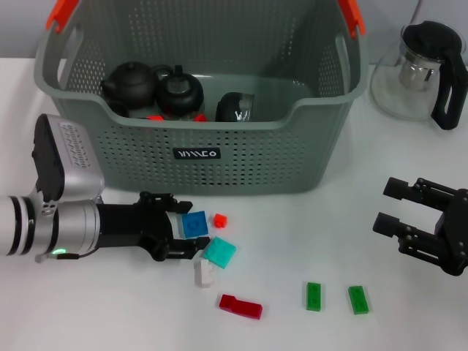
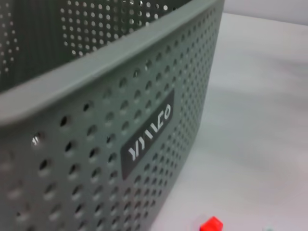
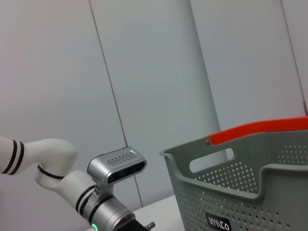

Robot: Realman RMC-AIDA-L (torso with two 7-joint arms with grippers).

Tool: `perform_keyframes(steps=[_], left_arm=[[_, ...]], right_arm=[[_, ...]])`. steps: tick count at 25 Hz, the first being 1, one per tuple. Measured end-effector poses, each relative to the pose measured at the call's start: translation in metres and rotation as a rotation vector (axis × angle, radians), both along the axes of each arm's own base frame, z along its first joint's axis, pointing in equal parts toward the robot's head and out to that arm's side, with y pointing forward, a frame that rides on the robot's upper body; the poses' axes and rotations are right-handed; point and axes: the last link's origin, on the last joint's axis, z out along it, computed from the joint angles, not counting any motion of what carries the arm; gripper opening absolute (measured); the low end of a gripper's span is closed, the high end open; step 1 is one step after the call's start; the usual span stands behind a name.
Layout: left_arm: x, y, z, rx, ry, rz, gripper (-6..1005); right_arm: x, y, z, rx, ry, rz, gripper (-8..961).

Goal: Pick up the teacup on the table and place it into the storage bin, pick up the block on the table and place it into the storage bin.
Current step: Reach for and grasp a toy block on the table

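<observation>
The storage bin (image 1: 219, 150) stands at the back of the table, and a dark teacup (image 1: 235, 107) lies inside it beside two black teapots. Just in front of the bin, my left gripper (image 1: 184, 228) is open low over the table, one finger on each side of a blue block (image 1: 194, 224). Close by lie a small red block (image 1: 219, 219), a teal block (image 1: 219, 252) and a white block (image 1: 202, 273). The left wrist view shows the bin's labelled wall (image 2: 147, 139) and the small red block (image 2: 211, 224). My right gripper (image 1: 391, 206) hovers open and empty at the right.
A red block (image 1: 240, 306) and two green blocks (image 1: 314, 296) (image 1: 357, 299) lie nearer the front edge. A glass teapot (image 1: 420, 69) with a black handle stands at the back right. In the right wrist view the bin (image 3: 240, 178) and the left arm (image 3: 115, 166) show against a wall.
</observation>
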Motion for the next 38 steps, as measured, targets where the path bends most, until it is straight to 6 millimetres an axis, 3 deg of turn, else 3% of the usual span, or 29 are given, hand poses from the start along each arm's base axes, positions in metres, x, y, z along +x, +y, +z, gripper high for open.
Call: perform_keyframes(steps=[22,38], left_arm=[[-0.0046,-0.0008,0.0017,0.016,0.045,-0.052,725],[-0.0104,-0.0077,-0.0029,0.063,0.052,-0.131,627]], right_arm=[[-0.0023,0.0039,0.0017,0.011,0.004,0.006,669],[-0.0014,0.0042,0.0038,0.021,0.008,0.001,668]])
